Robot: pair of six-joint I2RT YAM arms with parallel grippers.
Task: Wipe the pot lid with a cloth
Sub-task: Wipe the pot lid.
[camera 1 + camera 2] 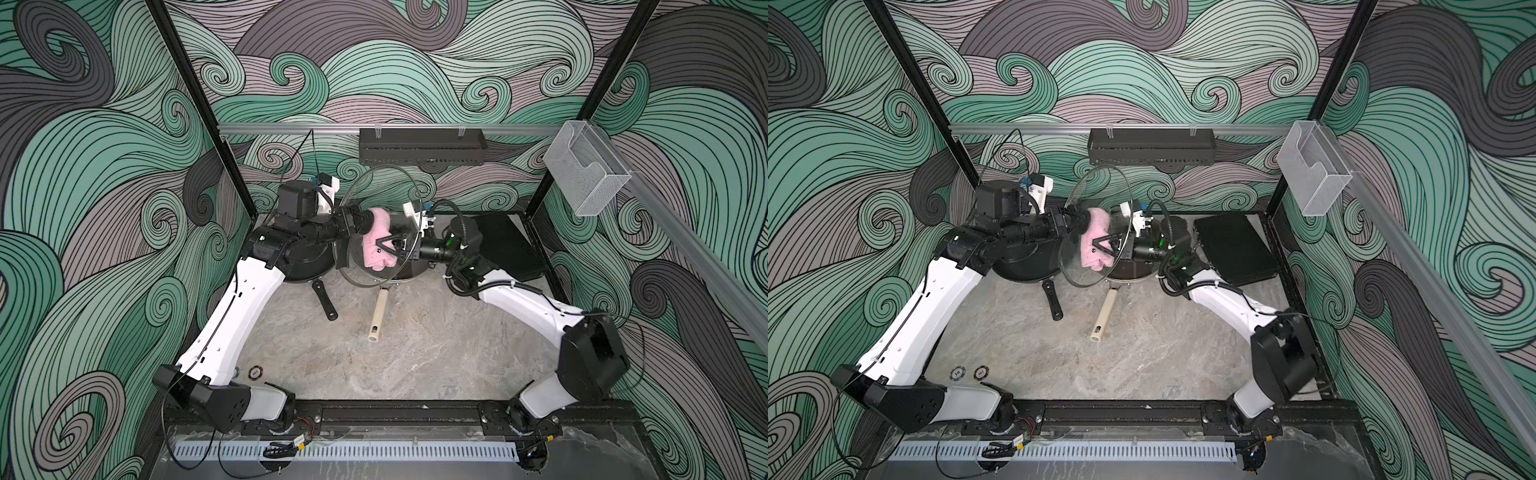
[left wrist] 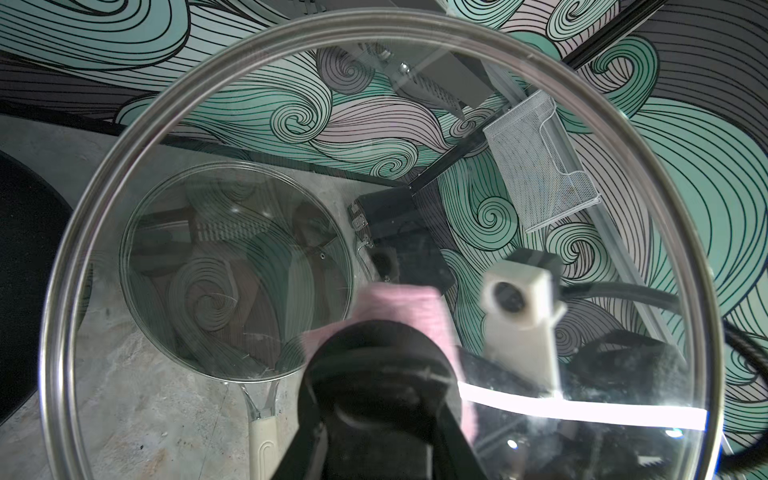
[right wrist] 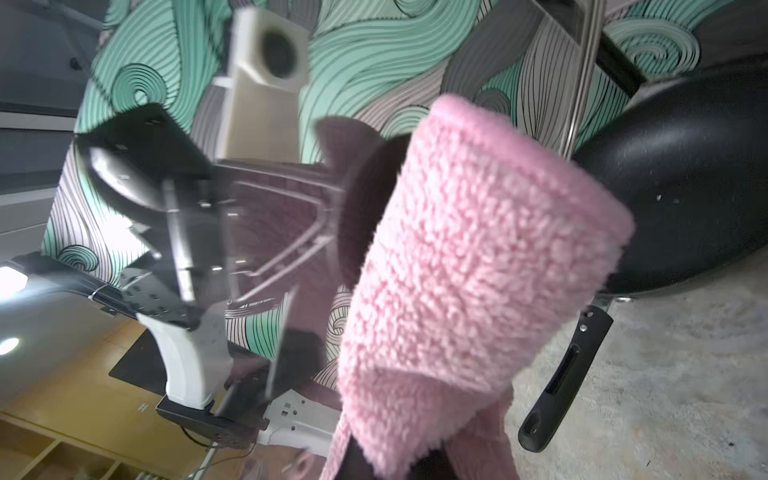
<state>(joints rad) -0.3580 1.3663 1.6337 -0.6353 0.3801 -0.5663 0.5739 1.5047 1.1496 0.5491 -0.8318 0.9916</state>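
One lid (image 1: 384, 187) clenched in the left hand (image 1: 360, 222); one cloth (image 1: 374, 260) pinched in the right hand (image 1: 381, 248).

closed left gripper (image 1: 362, 222) opposite closed right gripper (image 1: 381, 247)

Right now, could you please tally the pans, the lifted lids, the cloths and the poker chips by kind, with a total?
Pans: 2, the black-handled pan and the beige-handled pan
Lifted lids: 1, the glass lid
Cloths: 1, the pink cloth
Poker chips: 2, the pale chip and the dark chip
Total: 6
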